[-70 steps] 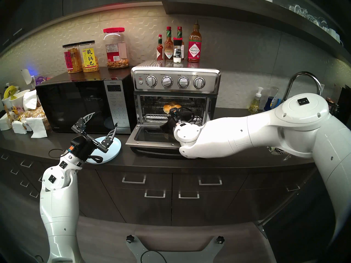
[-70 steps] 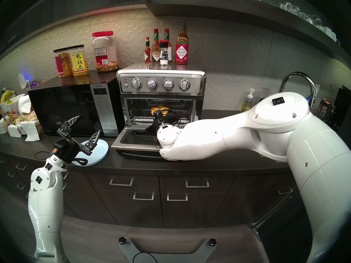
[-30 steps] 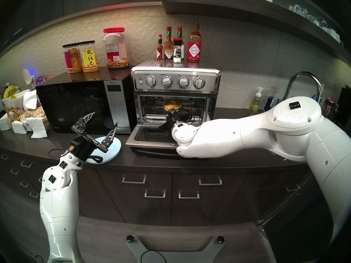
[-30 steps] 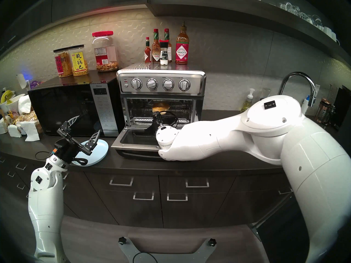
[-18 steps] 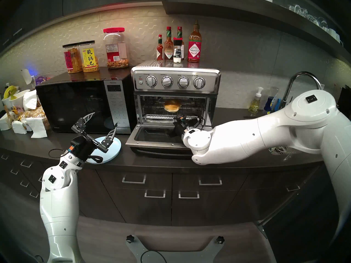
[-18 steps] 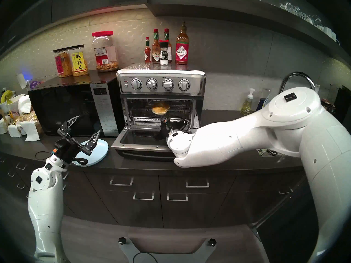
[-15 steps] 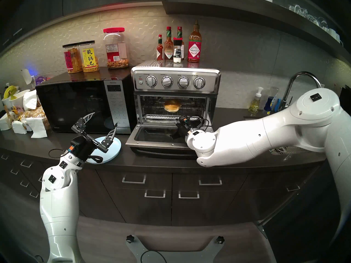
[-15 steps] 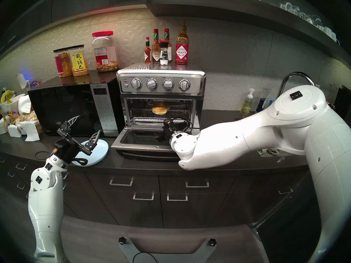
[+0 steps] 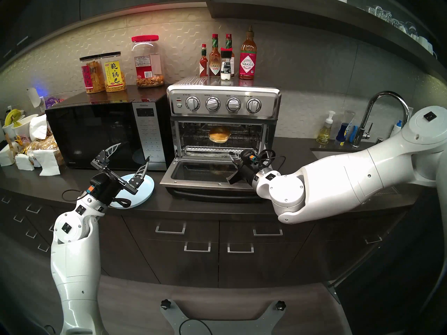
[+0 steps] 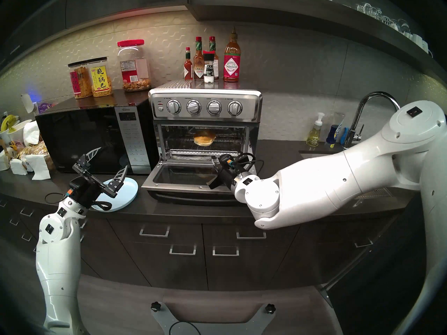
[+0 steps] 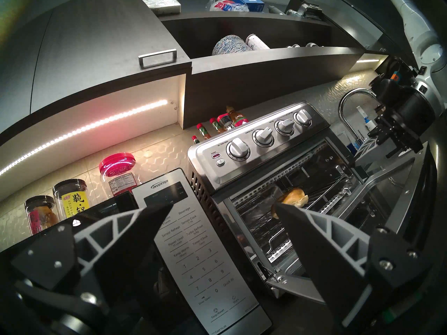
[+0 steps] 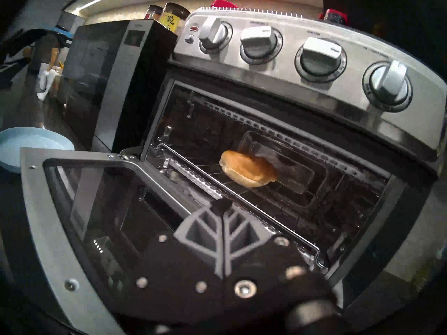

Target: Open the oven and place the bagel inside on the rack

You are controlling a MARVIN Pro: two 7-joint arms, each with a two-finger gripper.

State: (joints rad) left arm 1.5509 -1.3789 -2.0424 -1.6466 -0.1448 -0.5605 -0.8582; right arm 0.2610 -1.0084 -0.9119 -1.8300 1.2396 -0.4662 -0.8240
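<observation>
The brushed-steel oven (image 9: 225, 102) stands with its glass door (image 9: 200, 173) dropped flat open. The golden-brown bagel (image 9: 219, 135) lies on the wire rack (image 9: 193, 140) inside, touched by nothing; it also shows in the right wrist view as the bagel (image 12: 246, 169) and in the left wrist view as the bagel (image 11: 294, 196). My right gripper (image 9: 231, 154) is shut and empty, outside the cavity above the door's right side, its fingers (image 12: 212, 233) pressed together. My left gripper (image 9: 130, 155) is open and empty above the pale blue plate (image 9: 145, 189).
A black microwave (image 9: 106, 136) stands left of the oven with snack jars (image 9: 113, 71) on top. Sauce bottles (image 9: 248, 59) stand on the oven. A faucet (image 9: 387, 109), sink and soap bottles are at the right. Napkins and food clutter (image 9: 36, 146) sit far left.
My shut right gripper has pulled back out of the oven cavity, toward me and to the right. The bagel stays on the rack. The left arm has not moved.
</observation>
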